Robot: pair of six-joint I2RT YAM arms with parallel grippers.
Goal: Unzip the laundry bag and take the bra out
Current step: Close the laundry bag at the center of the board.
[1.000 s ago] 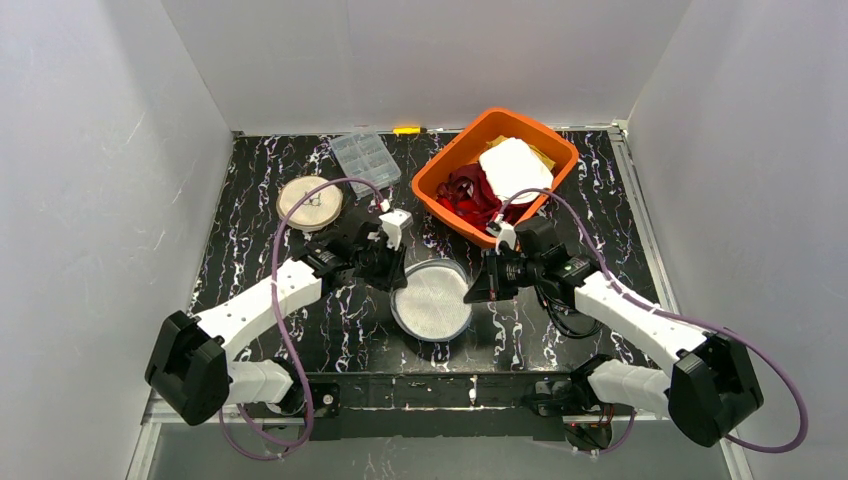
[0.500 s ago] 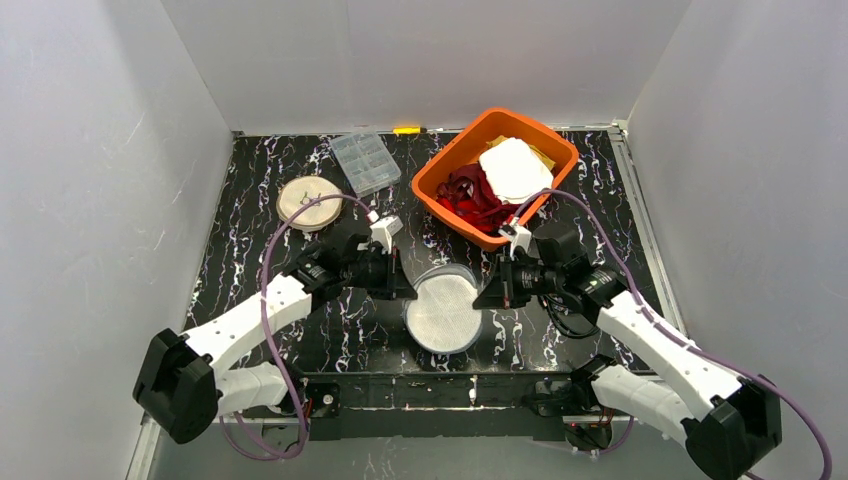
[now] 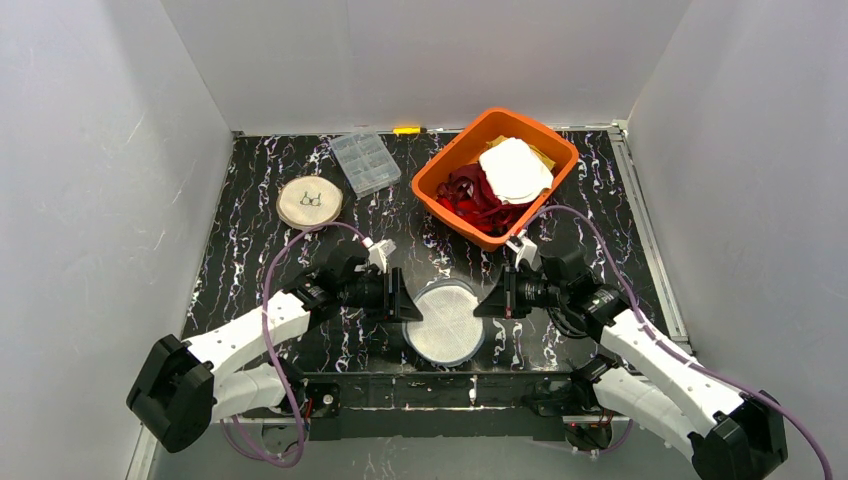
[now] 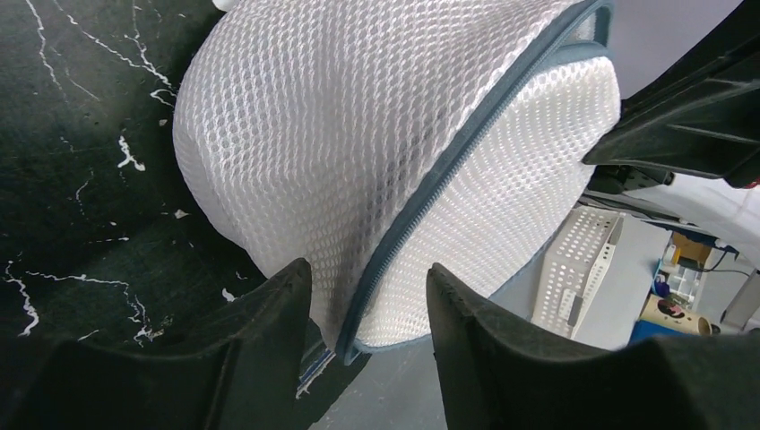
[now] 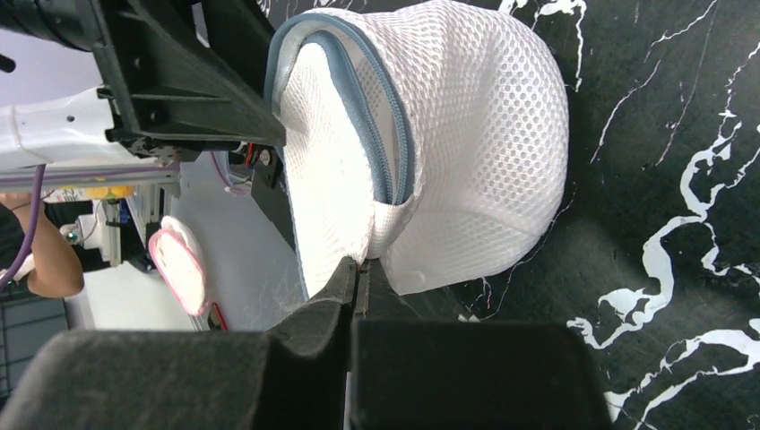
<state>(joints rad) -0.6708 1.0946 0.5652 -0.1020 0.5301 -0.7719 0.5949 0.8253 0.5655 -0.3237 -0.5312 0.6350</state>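
Note:
The laundry bag [image 3: 445, 322] is a round white mesh pouch with a grey-blue zipper [image 4: 466, 152], lying just short of the table's near edge. My left gripper [image 3: 403, 300] is at its left side, open; in the left wrist view the zipper's lower end runs between the spread fingers [image 4: 367, 278] without being pinched. On the bag's right side, my right gripper [image 3: 490, 300] is shut on a fold of mesh [image 5: 358, 264] just below the zipper [image 5: 387, 125]. The bra is hidden.
An orange bin [image 3: 450, 215] with red and white cloth stands at the back right. A clear compartment box [image 3: 365, 162], a round tan disc [image 3: 311, 202] and a small yellow item [image 3: 407, 130] lie at the back left. White walls close both sides.
Both arms have drawn the bag toward the table's near edge. The left gripper closed and then opened again. The right gripper has stayed shut on the mesh.

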